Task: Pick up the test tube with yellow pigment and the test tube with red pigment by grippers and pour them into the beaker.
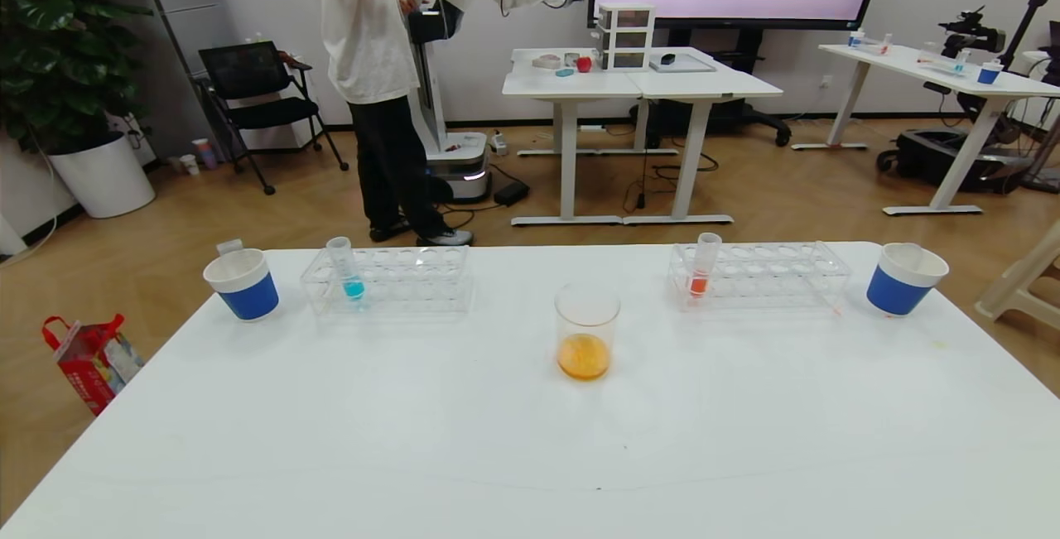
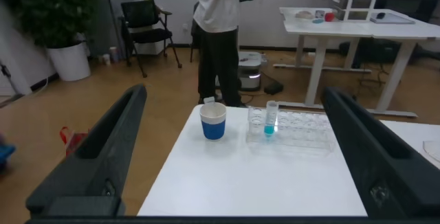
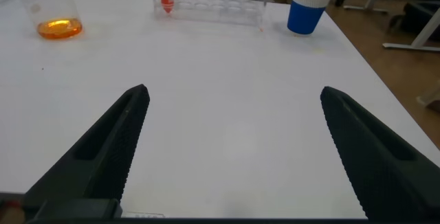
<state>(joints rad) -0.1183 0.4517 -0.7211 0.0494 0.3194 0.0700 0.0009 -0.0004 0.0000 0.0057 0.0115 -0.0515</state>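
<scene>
Both our grippers, left (image 2: 234,155) and right (image 3: 230,152), hang wide open w/ nothing held above the table (image 1: 414,440), beaker (image 1: 586,332) mid-table w/ orange liquid, red-orange tube (image 1: 704,266) in right rack (image 1: 770,274), blue tube (image 1: 346,267) in left rack (image 1: 406,278), cups (image 1: 242,282) at far ends.

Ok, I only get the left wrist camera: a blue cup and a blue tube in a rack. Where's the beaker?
Observer: The beaker stands mid-table, between the two racks and nearer the robot.
Operator: Is anything in it?
Observer: Yes, orange liquid sits at its bottom.
Operator: Any other tubes around?
Observer: One red-orange tube stands upright at the left end of the right rack.
</scene>
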